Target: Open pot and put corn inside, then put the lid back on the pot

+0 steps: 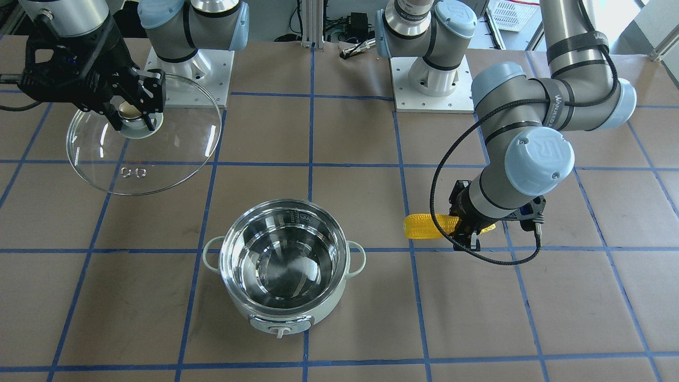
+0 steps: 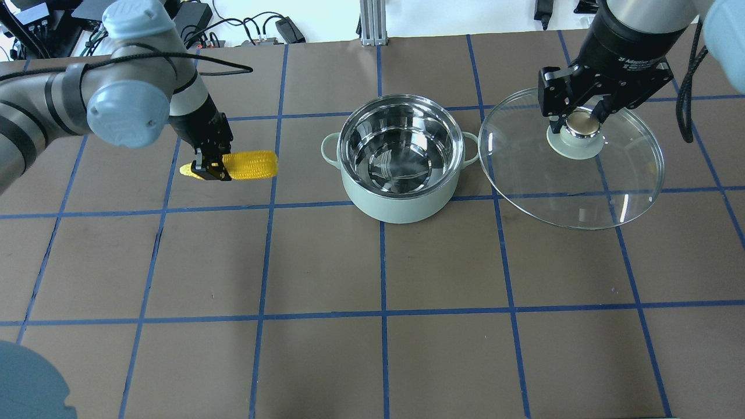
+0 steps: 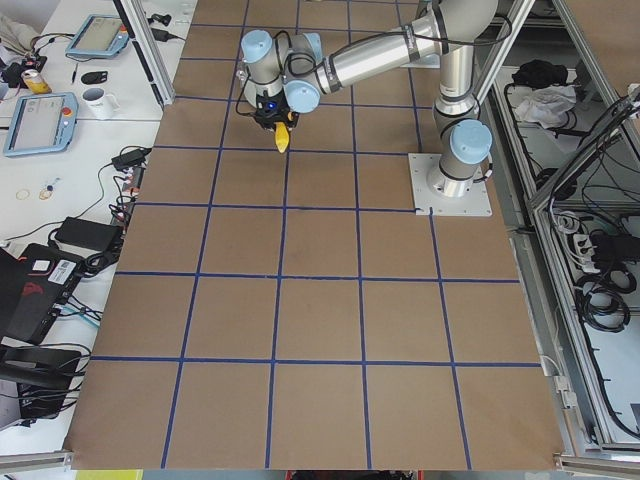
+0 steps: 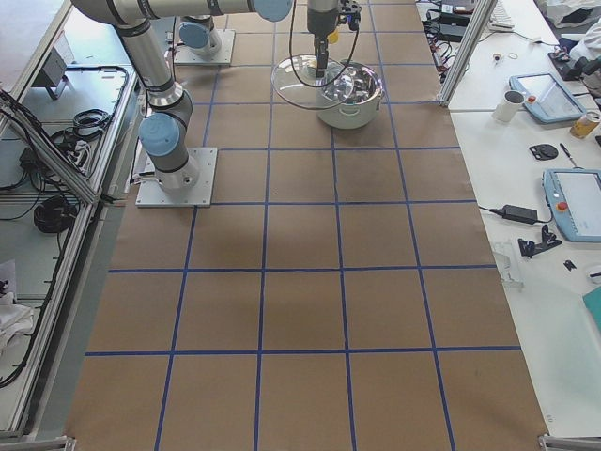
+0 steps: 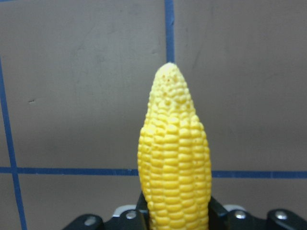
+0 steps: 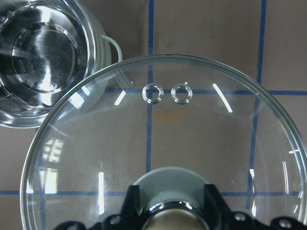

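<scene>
The jaws of the left gripper [image 2: 210, 166] are clamped on the corn [image 2: 251, 164] close to its pointed end, and those of the right gripper [image 2: 582, 121] are clamped on the knob of the lid [image 2: 573, 192], which hangs over the table on my robot's right with its rim just beside the pot's handle. The pot [image 2: 396, 206] stands open between the two arms, steel interior showing, nothing in it. What matters for me now is that the corn's long axis runs across the table, tip pointing away from the pot and the blunt end pointing at it, so the pot lies straight off that blunt end, toward the robot's right. The left arm is the nearer one and has the cob. The cob is well off the surface, not resting on it. I judge it must rise above the rim, travel sideways, and perhaps tilt to fit the bowl. The table [image 2: 326, 262] is flat brown sheet with blue tape lines, and I see nothing between corn and pot.
</scene>
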Robot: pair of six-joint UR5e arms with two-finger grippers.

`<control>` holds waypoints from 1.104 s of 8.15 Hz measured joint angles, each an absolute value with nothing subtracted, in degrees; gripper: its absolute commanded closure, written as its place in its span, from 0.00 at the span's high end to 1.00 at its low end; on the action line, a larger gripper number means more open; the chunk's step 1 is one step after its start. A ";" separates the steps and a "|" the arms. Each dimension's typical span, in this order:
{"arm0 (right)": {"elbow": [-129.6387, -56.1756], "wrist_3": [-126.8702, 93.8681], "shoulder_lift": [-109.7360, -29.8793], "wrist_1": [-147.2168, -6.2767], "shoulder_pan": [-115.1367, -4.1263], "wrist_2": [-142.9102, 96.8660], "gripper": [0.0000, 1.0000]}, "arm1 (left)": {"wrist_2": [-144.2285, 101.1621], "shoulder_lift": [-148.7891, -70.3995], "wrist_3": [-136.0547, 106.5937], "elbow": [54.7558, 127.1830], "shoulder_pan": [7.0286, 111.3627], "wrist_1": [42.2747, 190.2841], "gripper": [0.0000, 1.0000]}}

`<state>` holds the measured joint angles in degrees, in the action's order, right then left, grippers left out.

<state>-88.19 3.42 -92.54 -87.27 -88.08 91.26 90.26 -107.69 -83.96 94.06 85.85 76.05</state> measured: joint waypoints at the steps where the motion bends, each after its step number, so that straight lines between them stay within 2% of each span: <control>1: -88.19 3.85 -92.54 -87.27 -88.07 91.31 0.36 | 90.03 -108.09 -83.89 88.62 87.31 80.58 0.00; 3: -88.16 4.59 -92.55 -87.28 -88.02 91.33 0.34 | 87.60 -109.10 -85.33 80.95 90.87 85.29 0.00; 6: -88.15 5.27 -92.55 -87.28 -87.98 91.39 0.33 | 87.00 -110.83 -89.59 78.72 99.24 81.37 0.00; 9: -88.15 5.67 -92.55 -87.35 -87.98 91.41 0.32 | 87.03 -116.19 -96.64 76.77 105.59 72.27 0.00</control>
<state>-88.15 5.67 -92.55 -87.35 -87.98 91.41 87.03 -116.19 -96.64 76.77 105.59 72.27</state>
